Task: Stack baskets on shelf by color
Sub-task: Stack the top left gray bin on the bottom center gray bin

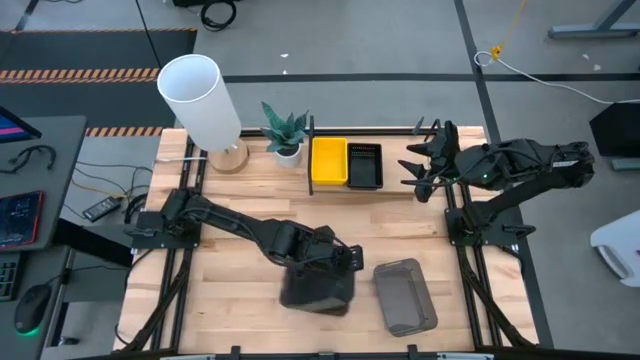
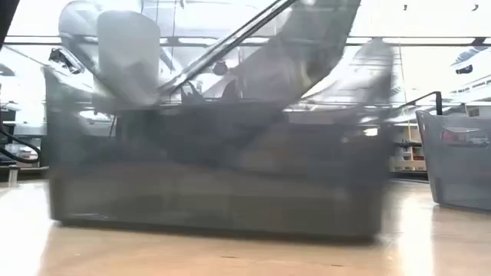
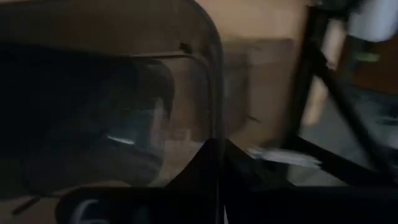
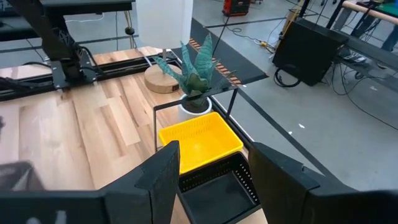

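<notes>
Wide plank tabletop (image 1: 250,215) with grey workshop floor around it. At its far edge, the shelf (image 1: 395,138), a light board inside thin black bars. Well off the shelf's left end, a tall white lamp (image 1: 200,92).

Far from the shelf, at the near side of the table, a dark grey basket (image 1: 318,290) under the left gripper (image 1: 335,262). That pincer is clamped on the rim, not merely resting over it. Possibly more than one basket nested there, judging by how dark it looks. Just beside it, another grey basket (image 1: 405,297), flat on the wood and untouched.

On the shelf, at its left end, a yellow basket (image 1: 328,160) with a black perforated basket (image 1: 364,166) touching it. Hard to say how many lie nested in each. Just outside the shelf's left end, a small potted plant (image 1: 287,133).

Over the shelf's right end, the right gripper (image 4: 212,148), half open and holding nothing.

Judged from this: yellow and black placed, grey not yet on the shelf.
</notes>
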